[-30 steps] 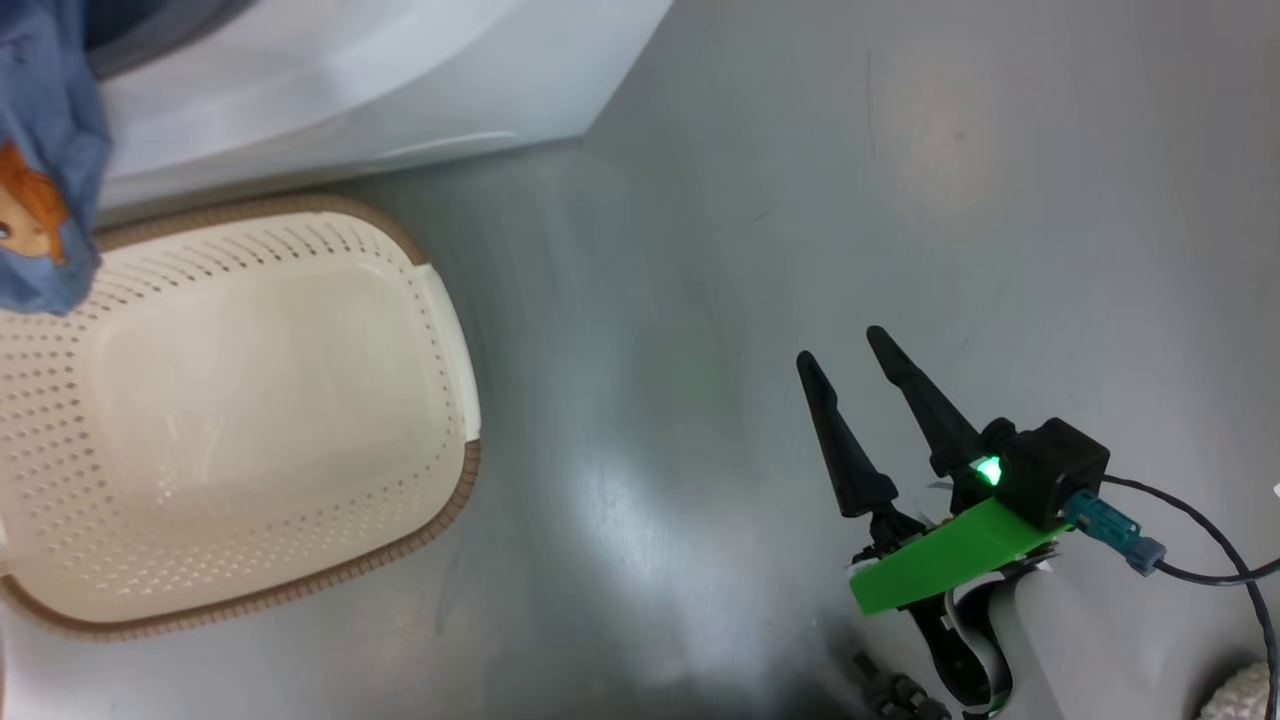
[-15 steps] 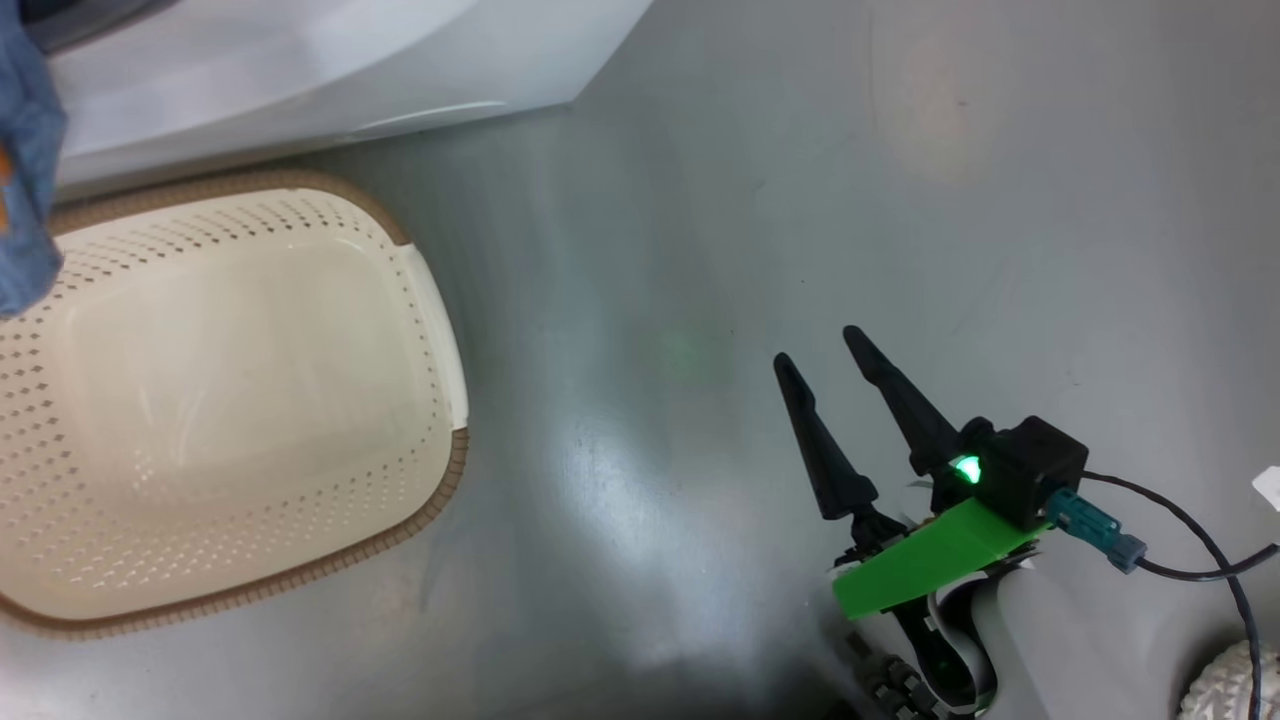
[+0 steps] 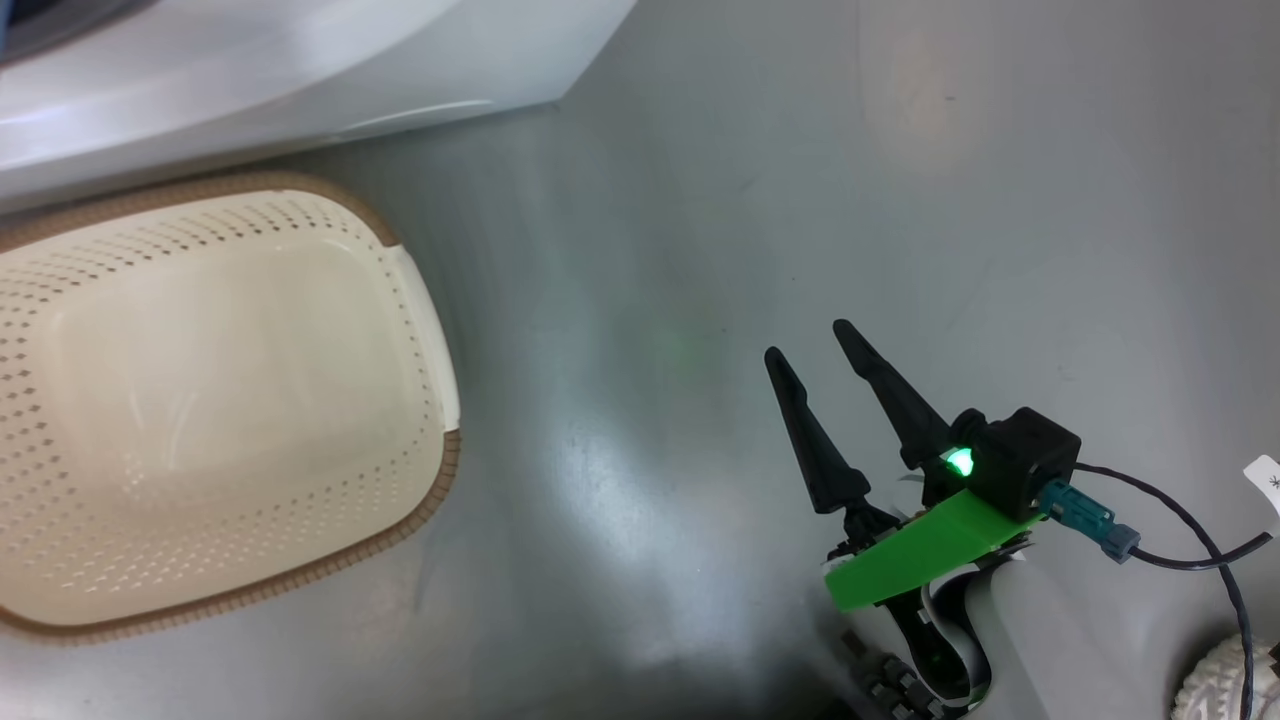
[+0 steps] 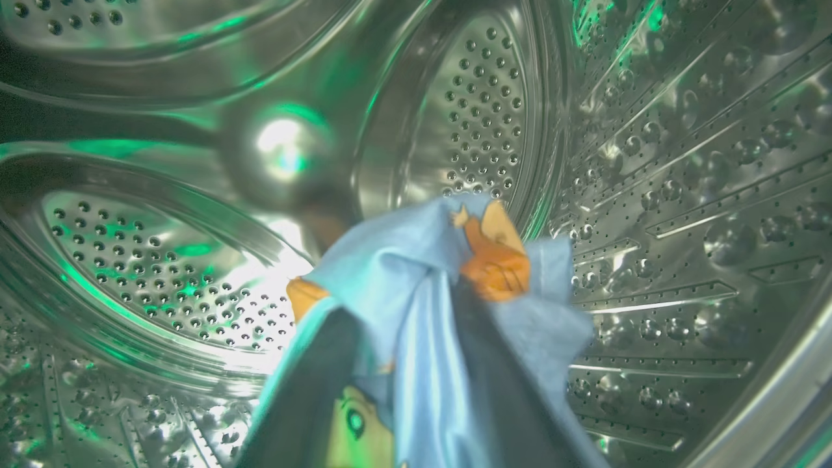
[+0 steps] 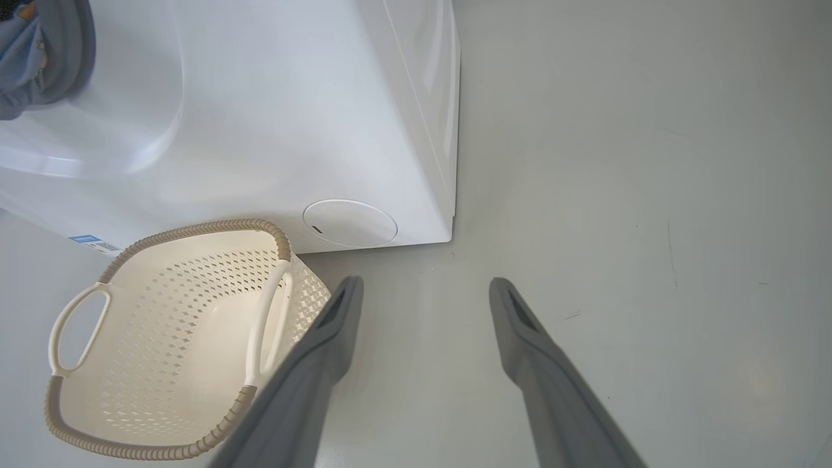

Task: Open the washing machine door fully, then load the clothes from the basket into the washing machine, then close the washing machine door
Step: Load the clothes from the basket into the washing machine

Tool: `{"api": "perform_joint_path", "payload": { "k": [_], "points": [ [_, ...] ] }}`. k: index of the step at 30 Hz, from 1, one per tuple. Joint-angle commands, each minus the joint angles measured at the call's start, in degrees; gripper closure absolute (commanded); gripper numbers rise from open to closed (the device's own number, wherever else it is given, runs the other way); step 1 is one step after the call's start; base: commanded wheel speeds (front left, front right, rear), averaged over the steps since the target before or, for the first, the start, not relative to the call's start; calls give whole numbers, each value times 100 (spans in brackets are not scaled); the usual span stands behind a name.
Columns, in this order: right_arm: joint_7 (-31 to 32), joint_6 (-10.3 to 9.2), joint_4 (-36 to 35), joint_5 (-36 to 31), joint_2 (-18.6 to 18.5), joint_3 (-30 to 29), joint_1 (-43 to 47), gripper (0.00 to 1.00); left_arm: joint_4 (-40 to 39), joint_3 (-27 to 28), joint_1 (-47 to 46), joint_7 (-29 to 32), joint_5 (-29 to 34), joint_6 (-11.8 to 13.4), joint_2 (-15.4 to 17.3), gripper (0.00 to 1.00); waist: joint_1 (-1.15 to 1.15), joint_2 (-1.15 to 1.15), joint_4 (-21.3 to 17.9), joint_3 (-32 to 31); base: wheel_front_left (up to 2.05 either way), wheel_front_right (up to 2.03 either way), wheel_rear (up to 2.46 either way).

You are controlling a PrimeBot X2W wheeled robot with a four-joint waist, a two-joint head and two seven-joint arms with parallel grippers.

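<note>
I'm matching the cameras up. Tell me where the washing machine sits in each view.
Head view: the washing machine, white front across the top left.
Left wrist view: looking inside its steel drum, with the clothes in the foreground.
Right wrist view: its white body at the upper left.
Shared landmark: the basket at its foot, in the head and right wrist views.

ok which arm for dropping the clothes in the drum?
Left. The left gripper is inside the drum, opening to release the clothes. The right gripper hangs open and empty over the floor beside the basket, outside the machine.
</note>
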Motion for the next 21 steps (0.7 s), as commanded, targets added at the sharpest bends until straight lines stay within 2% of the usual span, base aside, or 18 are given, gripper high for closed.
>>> {"api": "perform_joint_path", "payload": {
  "k": [1, 12, 21],
  "points": [
    [-70, 16, -81, 30, 36, 132, 95, 0, -101, 99, 35, -11, -16, -20, 201, 0, 0, 0, 54, -48, 0, 0, 0],
    [-70, 16, -4, 8, -63, 32, 77, 0, 612, 195, 376, -11, -161, -144, -172, 0, 0, 0, 377, -541, 0, 0, 0],
    [-70, 16, 105, 36, -144, -25, 222, 0, 563, 325, 1091, -11, -251, -220, -403, 0, 0, 0, 653, -1214, 0, 0, 0]
  ]
}}
